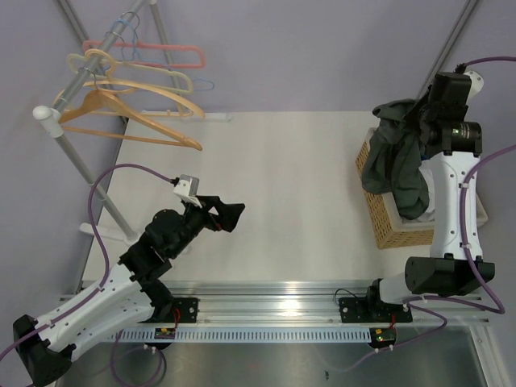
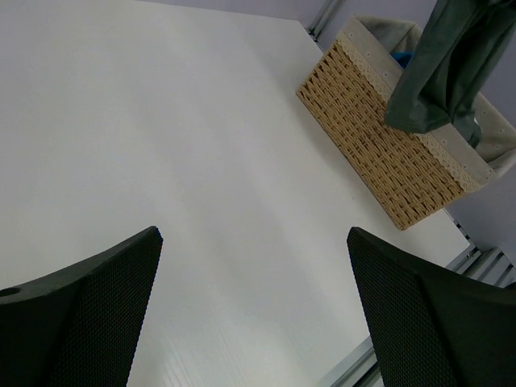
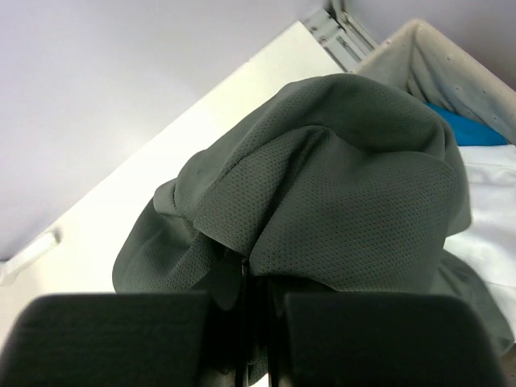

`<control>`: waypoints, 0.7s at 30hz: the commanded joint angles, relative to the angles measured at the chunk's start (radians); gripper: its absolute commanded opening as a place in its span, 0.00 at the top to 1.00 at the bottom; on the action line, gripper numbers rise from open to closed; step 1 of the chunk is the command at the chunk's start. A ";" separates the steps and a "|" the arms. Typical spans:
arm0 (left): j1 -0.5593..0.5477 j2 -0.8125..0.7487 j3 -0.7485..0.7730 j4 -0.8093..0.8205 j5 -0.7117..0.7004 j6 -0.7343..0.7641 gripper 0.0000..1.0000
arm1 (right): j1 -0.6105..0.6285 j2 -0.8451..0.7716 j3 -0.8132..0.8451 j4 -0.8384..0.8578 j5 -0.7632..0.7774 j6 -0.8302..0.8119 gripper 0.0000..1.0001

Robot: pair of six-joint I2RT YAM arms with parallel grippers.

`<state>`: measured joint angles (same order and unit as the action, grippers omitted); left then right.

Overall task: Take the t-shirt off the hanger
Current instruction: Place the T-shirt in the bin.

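While left hand hovers wide over table, right hand pinches t-shirt above basket.

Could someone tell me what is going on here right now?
The right gripper is shut on a dark green t-shirt, holding it bunched above the wicker basket at the table's right side. The shirt is off the hangers, which hang bare on the rack. The left gripper is open and empty over the table.
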<state>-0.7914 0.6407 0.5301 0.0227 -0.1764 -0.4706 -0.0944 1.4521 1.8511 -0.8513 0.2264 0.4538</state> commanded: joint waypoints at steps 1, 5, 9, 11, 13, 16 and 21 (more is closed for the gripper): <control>-0.005 -0.007 0.010 0.029 -0.025 0.004 0.01 | -0.034 -0.061 -0.030 0.158 0.071 0.010 1.00; -0.003 -0.004 0.010 0.032 -0.018 0.003 0.01 | -0.059 0.002 0.065 0.094 0.141 -0.030 1.00; -0.003 -0.003 0.010 0.031 -0.021 0.006 0.01 | -0.077 0.021 0.123 0.006 0.315 -0.055 1.00; -0.005 -0.004 0.011 0.031 -0.021 0.007 0.01 | -0.094 -0.009 0.064 0.018 0.399 -0.076 1.00; -0.003 -0.004 0.010 0.031 -0.023 0.006 0.01 | -0.097 -0.030 -0.019 0.064 0.459 -0.121 1.00; -0.005 -0.003 0.010 0.031 -0.021 0.006 0.01 | -0.113 -0.061 -0.107 0.107 0.467 -0.122 1.00; -0.003 -0.006 0.008 0.033 -0.023 0.006 0.01 | -0.114 -0.062 -0.254 0.169 0.423 -0.069 1.00</control>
<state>-0.7914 0.6411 0.5301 0.0166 -0.1768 -0.4706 -0.2070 1.4067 1.6650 -0.7658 0.6189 0.3626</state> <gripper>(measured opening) 0.987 0.047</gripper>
